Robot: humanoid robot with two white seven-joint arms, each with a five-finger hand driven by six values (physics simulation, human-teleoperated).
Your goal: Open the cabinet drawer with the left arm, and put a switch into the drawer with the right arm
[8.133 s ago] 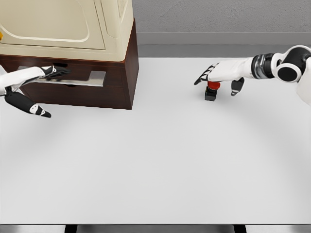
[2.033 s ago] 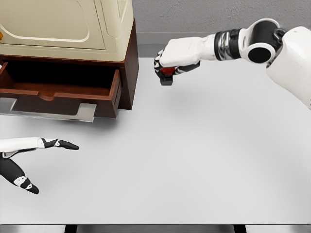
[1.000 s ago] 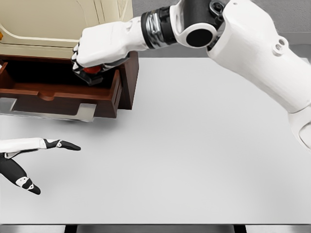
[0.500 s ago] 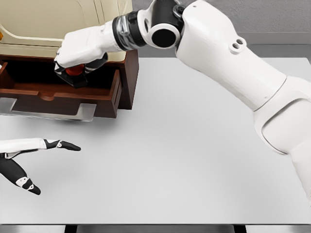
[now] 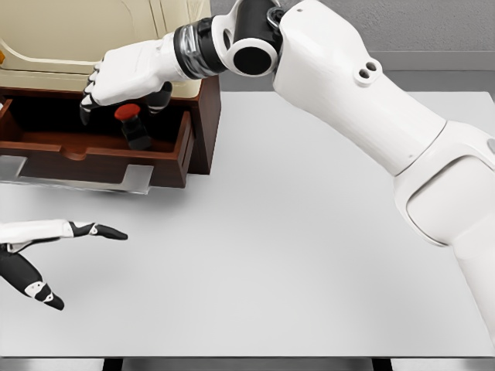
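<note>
Switch released over the open drawer

Your white right hand [image 5: 124,73] hangs with fingers spread above the pulled-out dark brown wooden drawer [image 5: 93,151] at far left; the red-capped black switch [image 5: 133,127] sits tilted inside, just below the fingertips, gripped by nothing. Lift straight up before swinging right, so no finger clips it. Your left hand [image 5: 42,247] rests near left, fingers loose and empty.

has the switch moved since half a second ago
Yes. The switch has dropped out of the right hand, now open, lower into the open drawer.
</note>
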